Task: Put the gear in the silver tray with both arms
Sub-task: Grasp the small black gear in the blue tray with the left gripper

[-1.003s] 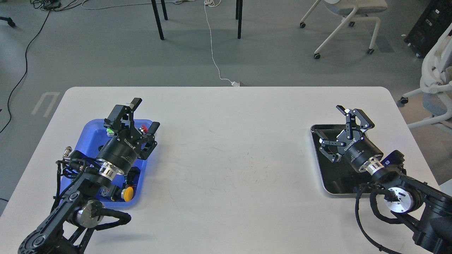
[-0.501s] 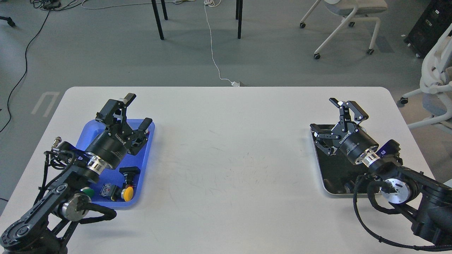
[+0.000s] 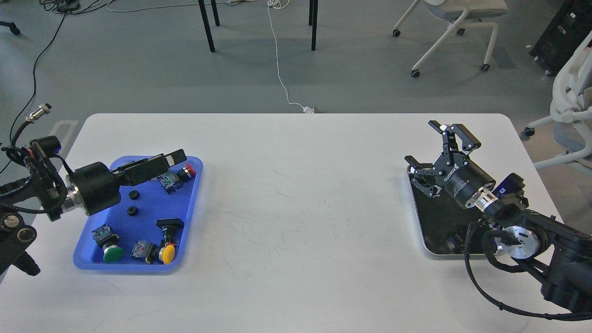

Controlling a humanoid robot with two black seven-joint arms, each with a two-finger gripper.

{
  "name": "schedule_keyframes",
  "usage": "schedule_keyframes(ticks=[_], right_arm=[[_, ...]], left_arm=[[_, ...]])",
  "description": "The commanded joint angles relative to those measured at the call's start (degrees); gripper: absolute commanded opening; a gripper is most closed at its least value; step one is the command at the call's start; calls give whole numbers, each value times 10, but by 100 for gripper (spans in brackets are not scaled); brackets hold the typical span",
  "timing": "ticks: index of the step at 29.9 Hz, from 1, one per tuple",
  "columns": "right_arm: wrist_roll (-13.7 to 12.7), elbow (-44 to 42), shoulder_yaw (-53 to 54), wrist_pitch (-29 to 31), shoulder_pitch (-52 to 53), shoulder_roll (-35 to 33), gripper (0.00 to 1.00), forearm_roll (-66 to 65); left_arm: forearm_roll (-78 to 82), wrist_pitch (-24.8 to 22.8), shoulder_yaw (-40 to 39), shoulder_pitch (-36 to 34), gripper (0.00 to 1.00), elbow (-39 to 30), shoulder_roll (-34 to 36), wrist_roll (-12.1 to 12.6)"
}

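Two small black gears lie in the blue plastic tray at the left. My left gripper reaches in from the left, high over the tray's far part and just beyond the gears; it is seen side-on, so its fingers overlap. The silver tray sits at the right with a dark reflective floor. My right gripper is open and empty over the tray's far left corner, and its arm hides part of the tray.
The blue tray also holds push-button switches: a green one, a yellow one and a red one. The white table spans the view. Chairs and floor cables stand beyond its far edge.
My left arm has swung back to the left and turned side-on, uncovering the gears and switches. My right gripper has shifted slightly toward the tray's far left corner, still open.
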Motion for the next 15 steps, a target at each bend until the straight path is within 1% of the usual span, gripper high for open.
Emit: schedule_keyframes(ticks=[1, 4, 5, 10, 15], right_arm=[[0, -1, 0, 0, 0, 2, 99, 0], [0, -1, 0, 0, 1, 1, 99, 0], [0, -1, 0, 0, 1, 1, 99, 0], [0, -1, 0, 0, -2, 0, 99, 0], [0, -1, 0, 0, -3, 1, 99, 0]], left_arm=[[132, 36, 73, -53, 97, 36, 32, 0], [193, 69, 131, -93, 95, 86, 33, 0], [206, 73, 153, -108, 94, 104, 33, 0], [219, 73, 247, -175, 88, 147, 32, 0], [214, 73, 296, -210, 79, 205, 10, 0]])
